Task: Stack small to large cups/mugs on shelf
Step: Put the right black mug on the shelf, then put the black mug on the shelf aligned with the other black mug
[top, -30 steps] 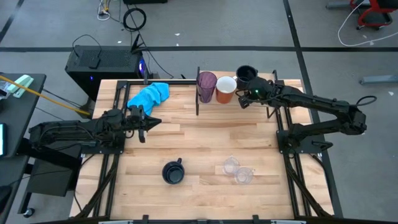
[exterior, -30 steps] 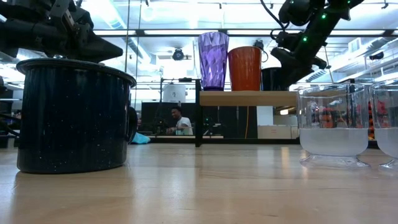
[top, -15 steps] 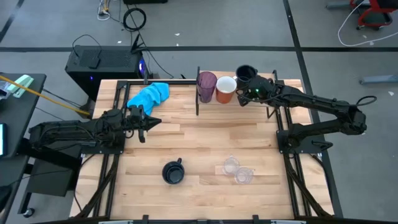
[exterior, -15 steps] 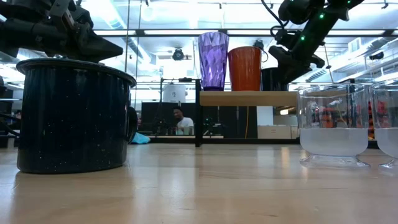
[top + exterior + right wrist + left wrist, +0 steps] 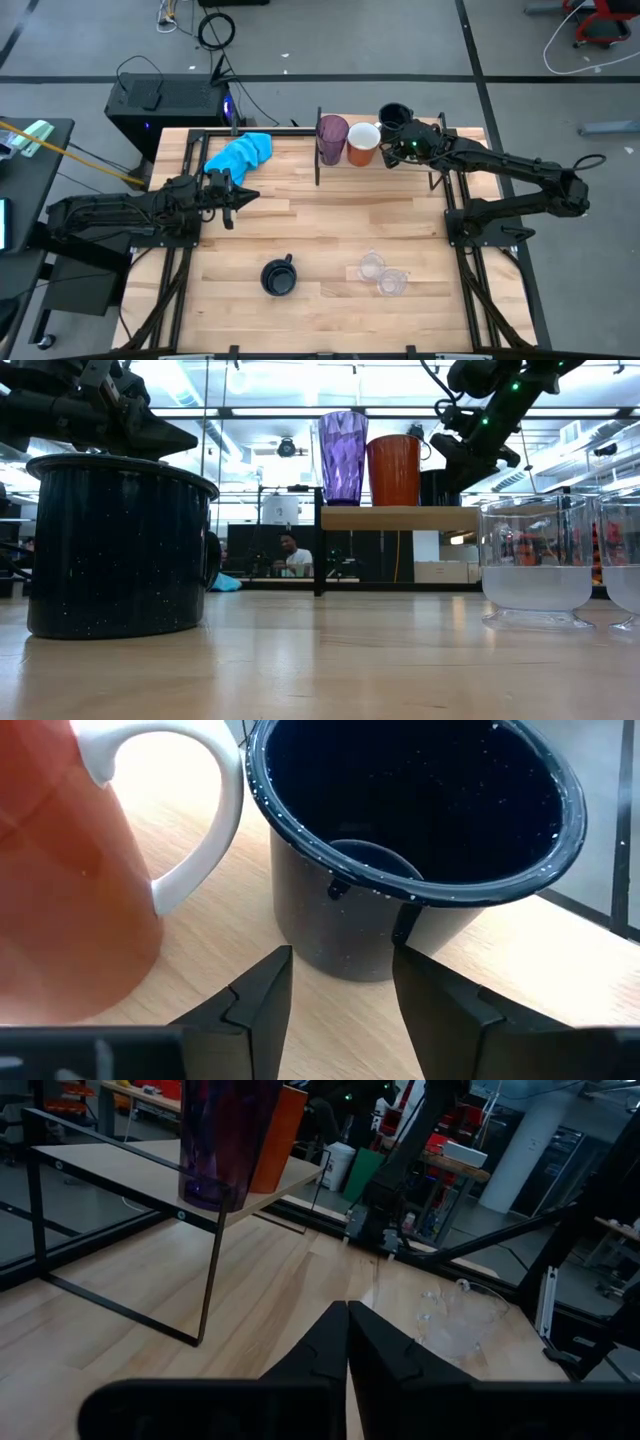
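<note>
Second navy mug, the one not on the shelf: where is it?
High view: the navy mug stands on the tabletop near the front edge, left of centre, with the two clear cups to its right.

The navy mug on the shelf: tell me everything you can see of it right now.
The navy mug is dark speckled enamel with a lighter rim, upright, mouth open and empty. It stands on the shelf at the row's right end, beside the orange mug. The right gripper sits open at its handle side, not gripping.
</note>
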